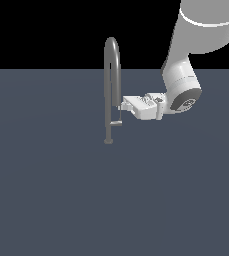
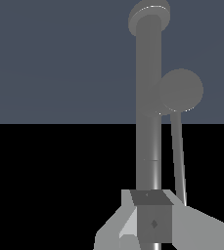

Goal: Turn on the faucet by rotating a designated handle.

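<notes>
At centre of the exterior view, slightly toward twelve o'clock, stands the faucet (image 1: 111, 90), foot on the dark floor (image 1: 61, 190), arch at the top. At three o'clock of the pipe, reaching in level from the white arm (image 1: 183, 82), sits the gripper (image 1: 121, 106), fingertips right against the pipe and just above the handle (image 1: 117, 120), a thin pale lever hanging at five o'clock of the mid-pipe on a short stub. Up close in the wrist view: faucet (image 2: 149, 97) running straight into the gripper (image 2: 152, 222), handle (image 2: 178, 156) as a slim rod just beside it. Cannot tell whether spread or pressed together; fingers too small and foreshortened in both views.

Judged as the contact stage: positioned at the lever, turn apparently not begun. Calls next for a sideways push on the lever, sweeping around the stub's axis, staying clear of the pipe.
</notes>
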`<act>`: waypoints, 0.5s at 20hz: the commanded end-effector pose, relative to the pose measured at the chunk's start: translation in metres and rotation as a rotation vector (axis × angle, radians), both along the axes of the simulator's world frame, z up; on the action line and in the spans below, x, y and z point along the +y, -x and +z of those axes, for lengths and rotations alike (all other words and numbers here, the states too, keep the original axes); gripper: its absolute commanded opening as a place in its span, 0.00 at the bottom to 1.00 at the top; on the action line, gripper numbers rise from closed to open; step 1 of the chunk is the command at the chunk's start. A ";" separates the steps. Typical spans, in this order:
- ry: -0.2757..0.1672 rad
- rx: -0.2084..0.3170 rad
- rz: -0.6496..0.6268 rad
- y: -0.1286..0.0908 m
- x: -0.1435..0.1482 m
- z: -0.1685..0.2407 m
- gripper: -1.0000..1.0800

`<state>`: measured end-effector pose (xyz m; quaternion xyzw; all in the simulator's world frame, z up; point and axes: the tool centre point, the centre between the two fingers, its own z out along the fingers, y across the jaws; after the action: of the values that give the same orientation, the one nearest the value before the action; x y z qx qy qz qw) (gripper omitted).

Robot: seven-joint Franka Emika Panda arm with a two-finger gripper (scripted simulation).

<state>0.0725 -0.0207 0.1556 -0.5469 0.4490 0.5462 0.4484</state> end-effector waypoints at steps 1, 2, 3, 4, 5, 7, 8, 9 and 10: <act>0.000 -0.001 0.000 0.000 0.000 0.000 0.00; 0.000 -0.001 0.000 0.002 -0.001 0.000 0.00; 0.000 -0.001 0.000 0.004 -0.001 0.000 0.00; 0.000 -0.001 0.000 0.007 -0.001 0.000 0.00; 0.000 -0.001 0.000 0.009 -0.002 0.000 0.00; -0.001 -0.001 0.001 0.014 -0.003 0.000 0.00; -0.001 -0.001 0.001 0.016 -0.003 0.000 0.00; -0.001 0.000 0.001 0.019 -0.004 0.000 0.00; -0.001 0.000 0.001 0.021 -0.004 -0.001 0.00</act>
<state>0.0579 -0.0236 0.1543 -0.5477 0.4500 0.5432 0.4500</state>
